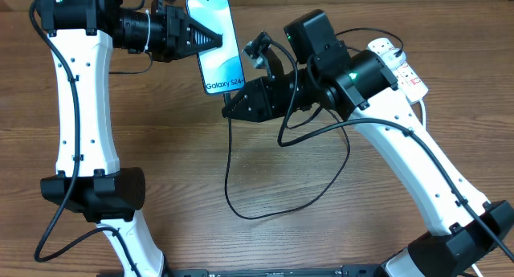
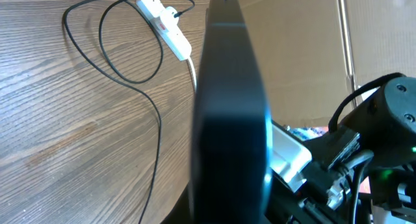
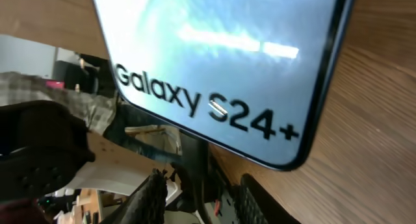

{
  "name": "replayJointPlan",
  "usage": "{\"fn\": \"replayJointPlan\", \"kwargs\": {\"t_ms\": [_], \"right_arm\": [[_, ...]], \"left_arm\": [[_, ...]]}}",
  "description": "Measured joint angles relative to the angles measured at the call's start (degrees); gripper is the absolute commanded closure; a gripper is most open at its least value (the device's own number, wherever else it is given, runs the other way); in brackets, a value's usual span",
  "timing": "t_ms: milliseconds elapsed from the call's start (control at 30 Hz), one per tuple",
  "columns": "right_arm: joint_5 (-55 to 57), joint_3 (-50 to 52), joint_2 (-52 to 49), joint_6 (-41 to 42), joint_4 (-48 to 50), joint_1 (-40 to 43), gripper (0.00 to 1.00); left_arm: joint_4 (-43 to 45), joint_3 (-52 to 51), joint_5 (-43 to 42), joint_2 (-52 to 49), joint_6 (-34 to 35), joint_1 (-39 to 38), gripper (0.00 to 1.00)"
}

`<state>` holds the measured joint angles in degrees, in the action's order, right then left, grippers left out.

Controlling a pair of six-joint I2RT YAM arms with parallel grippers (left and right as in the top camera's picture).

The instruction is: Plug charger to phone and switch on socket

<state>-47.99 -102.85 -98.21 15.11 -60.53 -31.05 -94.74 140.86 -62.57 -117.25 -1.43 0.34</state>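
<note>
The slim phone point(image 1: 221, 64), light-blue screen reading Galaxy S24+, sits pinched in the closed left pincer point(image 1: 218, 40); the right pincer point(image 1: 227, 110) is partly open, though whether it is moving cannot be judged.

A brown wood-grain table point(image 1: 321, 229) carries 2 things. A thin black cable point(image 1: 227, 189) lies in 1 wide loop across its middle. A white elongated power strip point(image 1: 393, 56) with red markings sits at the far right, its thick white lead point(image 2: 192, 71) trailing beside it.
</note>
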Motion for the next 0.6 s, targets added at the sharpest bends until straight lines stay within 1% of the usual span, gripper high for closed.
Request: {"fn": "replayJointPlan", "kwargs": {"t_ms": [67, 167, 233, 367, 600], "right_arm": [[-0.66, 0.00, 0.00, 0.02, 0.24, 0.31, 0.67], [-1.46, 0.00, 0.00, 0.07, 0.50, 1.07, 0.71], [-2.51, 0.00, 0.00, 0.11, 0.70, 1.99, 0.76], [-4.70, 0.00, 0.00, 0.13, 0.96, 3.61, 0.81], [-8.41, 0.00, 0.00, 0.28, 2.73, 3.69, 0.82]], "left_arm": [[-0.09, 0.00, 0.00, 0.00, 0.00, 0.00, 0.96], [-0.48, 0.00, -0.02, 0.00, 0.00, 0.00, 0.96], [-0.66, 0.00, -0.44, 0.00, 0.00, 0.00, 0.96], [-0.92, 0.00, -2.67, 0.00, -0.02, 0.00, 0.96], [-1.14, 0.00, -4.92, 0.00, -0.04, 0.00, 0.96]]}}
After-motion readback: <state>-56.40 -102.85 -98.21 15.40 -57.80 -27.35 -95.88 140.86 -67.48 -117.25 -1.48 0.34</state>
